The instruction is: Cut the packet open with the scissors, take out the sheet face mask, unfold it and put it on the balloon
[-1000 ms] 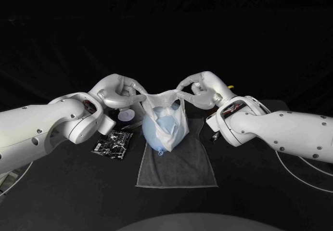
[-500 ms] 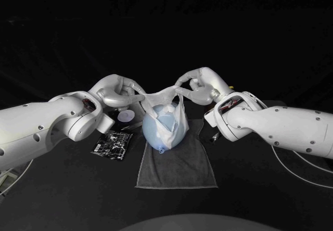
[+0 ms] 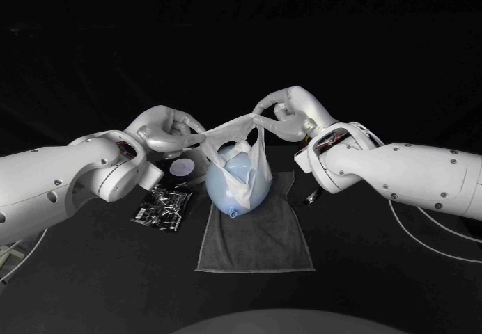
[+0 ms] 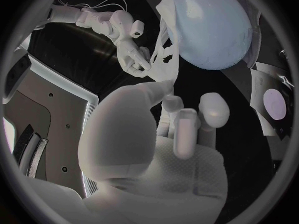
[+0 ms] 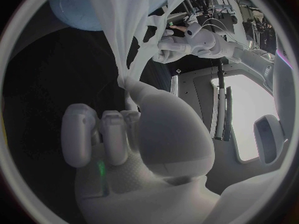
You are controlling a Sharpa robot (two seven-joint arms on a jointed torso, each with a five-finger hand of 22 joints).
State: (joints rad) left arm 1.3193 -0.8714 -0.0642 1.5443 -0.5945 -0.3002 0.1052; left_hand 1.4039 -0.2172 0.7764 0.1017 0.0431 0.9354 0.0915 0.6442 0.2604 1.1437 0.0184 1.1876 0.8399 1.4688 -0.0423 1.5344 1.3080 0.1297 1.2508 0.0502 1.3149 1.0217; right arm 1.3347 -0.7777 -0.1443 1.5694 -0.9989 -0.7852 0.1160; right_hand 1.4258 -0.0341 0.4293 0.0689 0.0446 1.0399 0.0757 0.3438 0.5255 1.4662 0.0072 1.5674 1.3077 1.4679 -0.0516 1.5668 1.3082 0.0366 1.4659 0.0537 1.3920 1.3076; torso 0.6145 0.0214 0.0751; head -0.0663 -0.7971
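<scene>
Left hand (image 3: 166,132) and right hand (image 3: 284,117) each pinch a corner of the sheet mask (image 3: 229,129), stretched over the balloon (image 3: 223,191) at frame centre. This looks like the placing step. Next, I'd say, lower it evenly.

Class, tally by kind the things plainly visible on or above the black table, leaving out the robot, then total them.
Pale blue balloon: 1
White sheet face mask: 1
Grey cloth towel: 1
Black printed packet: 1
Pale round disc: 1
Small silver object: 1
Total: 6
</scene>
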